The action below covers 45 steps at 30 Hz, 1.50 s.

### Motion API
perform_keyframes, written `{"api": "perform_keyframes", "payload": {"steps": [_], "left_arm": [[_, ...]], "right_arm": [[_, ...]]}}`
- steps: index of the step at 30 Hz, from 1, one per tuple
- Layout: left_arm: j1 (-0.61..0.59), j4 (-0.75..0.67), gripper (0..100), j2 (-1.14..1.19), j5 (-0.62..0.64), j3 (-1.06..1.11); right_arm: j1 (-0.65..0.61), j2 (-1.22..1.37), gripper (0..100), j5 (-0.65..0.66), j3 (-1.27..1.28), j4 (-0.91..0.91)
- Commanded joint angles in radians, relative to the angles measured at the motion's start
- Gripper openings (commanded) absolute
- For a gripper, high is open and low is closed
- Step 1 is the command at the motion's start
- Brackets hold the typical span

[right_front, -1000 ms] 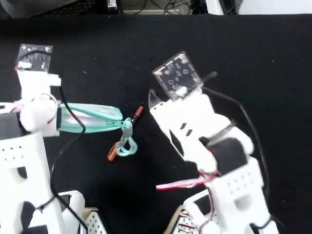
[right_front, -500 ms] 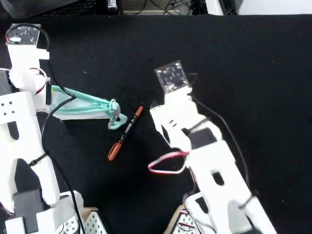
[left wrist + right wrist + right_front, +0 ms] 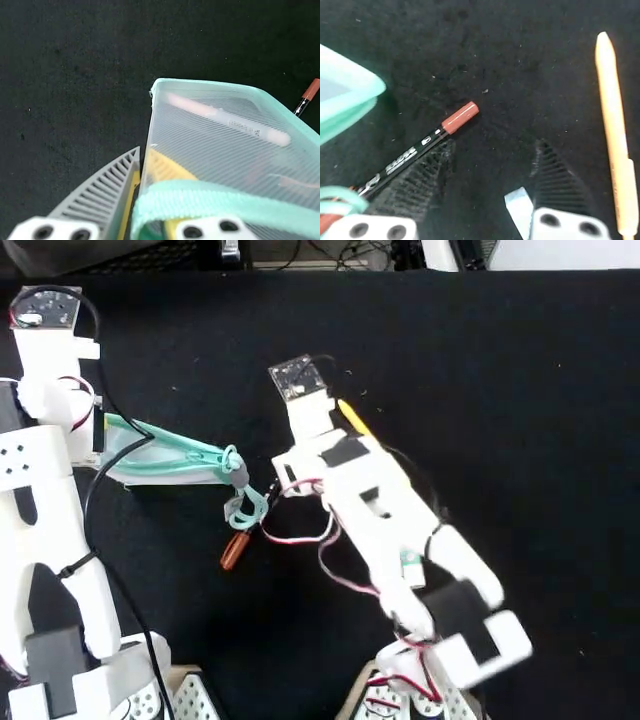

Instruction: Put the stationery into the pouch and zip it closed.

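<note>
**Pouch clamped on the left, marker and pen out on the cloth**

The left gripper (image 3: 106,446) is closed on one end of the pouch (image 3: 170,460), which lies on its side on the black cloth (image 3: 520,390). In the left wrist view, 1 grey finger (image 3: 107,192) presses against the pouch wall; the other finger is hidden behind it. Through the clear ribbed wall, a white pen (image 3: 230,122) shows inside. The pouch's far end points toward the middle of the table, and a mint loop (image 3: 245,510) hangs off it.

The right gripper (image 3: 493,143) is low over the cloth just past that end. Its jaws are spread apart with nothing between them. A brown marker (image 3: 425,140) lies on the cloth, crossing the tip of 1 finger, with its cap end toward the gap between the jaws. Its other end reaches the loop in the high view. I cannot tell whether the finger touches the marker.

A yellow pen (image 3: 615,135) lies on the cloth beyond the other finger, apart from it. In the high view it sits beside the right arm's wrist.
</note>
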Motion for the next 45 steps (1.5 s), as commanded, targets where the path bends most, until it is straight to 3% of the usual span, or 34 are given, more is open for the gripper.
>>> {"api": "perform_keyframes", "payload": {"steps": [1, 11, 19, 24, 27, 28, 37, 45], "left_arm": [[-0.028, -0.028, 3, 0.054, -0.005, 0.012], [-0.070, -0.155, 3, 0.046, -0.005, 0.131], [-0.076, -0.180, 3, 0.046, -0.003, 0.151], [-0.077, -0.181, 3, 0.046, -0.003, 0.151], [-0.077, -0.181, 3, 0.046, -0.003, 0.151], [-0.077, -0.181, 3, 0.046, -0.003, 0.151], [-0.077, -0.178, 3, 0.046, -0.003, 0.151], [-0.077, -0.181, 3, 0.046, -0.003, 0.151]], "right_arm": [[-0.018, 0.068, 18.1, -0.080, -0.122, 0.003], [-0.081, 0.325, 27.6, -0.157, -0.470, 0.176], [-0.055, 0.578, 18.4, -0.281, -0.697, 0.347], [-0.044, 0.711, 12.9, -0.273, -0.906, 0.572], [-0.043, 0.771, 0.6, -0.269, -0.998, 0.658], [-0.043, 0.777, 2.5, -0.256, -1.017, 0.674], [-0.048, 0.639, 1.2, -0.164, -0.983, 0.686], [-0.048, 0.455, 1.2, -0.060, -0.691, 0.583]]}}
